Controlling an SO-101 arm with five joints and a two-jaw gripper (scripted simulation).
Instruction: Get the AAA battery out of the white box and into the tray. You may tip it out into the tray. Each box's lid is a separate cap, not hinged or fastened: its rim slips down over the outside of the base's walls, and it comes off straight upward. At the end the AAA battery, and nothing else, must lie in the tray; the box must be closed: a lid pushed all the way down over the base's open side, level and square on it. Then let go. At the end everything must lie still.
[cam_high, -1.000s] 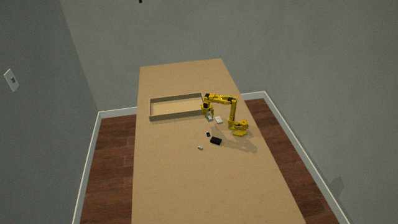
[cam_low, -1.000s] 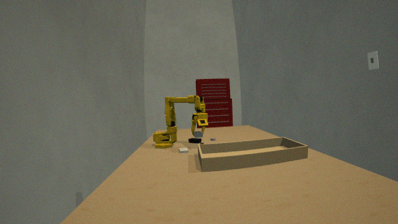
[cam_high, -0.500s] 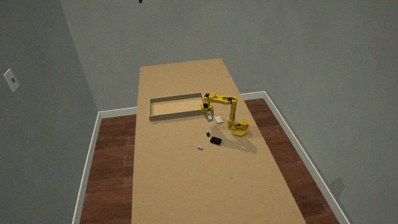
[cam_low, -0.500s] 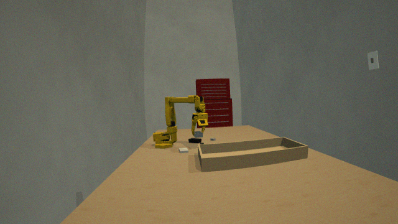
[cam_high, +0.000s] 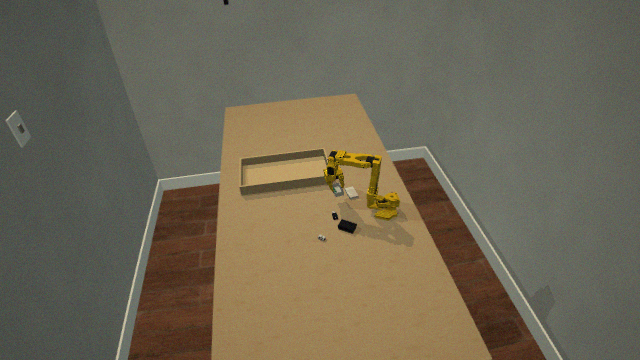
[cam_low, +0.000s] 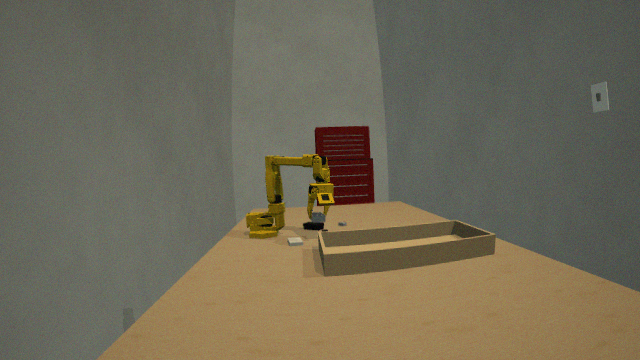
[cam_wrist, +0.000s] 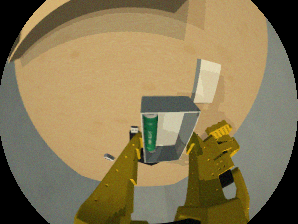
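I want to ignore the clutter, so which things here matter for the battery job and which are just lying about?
Job: open white box base in the yellow tool; green AAA battery inside; flat white lid; shallow brown tray.
Lying about: black box; small black item; tiny pale item.

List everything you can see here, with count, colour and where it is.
table: one, tan, centre of room
tray: one, tan, on table beside the arm
box: one, white, lid off, gripped in the jaws near the tray's corner
battery: one, green, inside the box
lid: one, white, on table between box and arm base
black box: one, on table
small black item: one, on table
small pale item: one, on table
cabinet: one, red, behind table
wall plate: one, white
arm: one, yellow
gripper: one, yellow, shut on box
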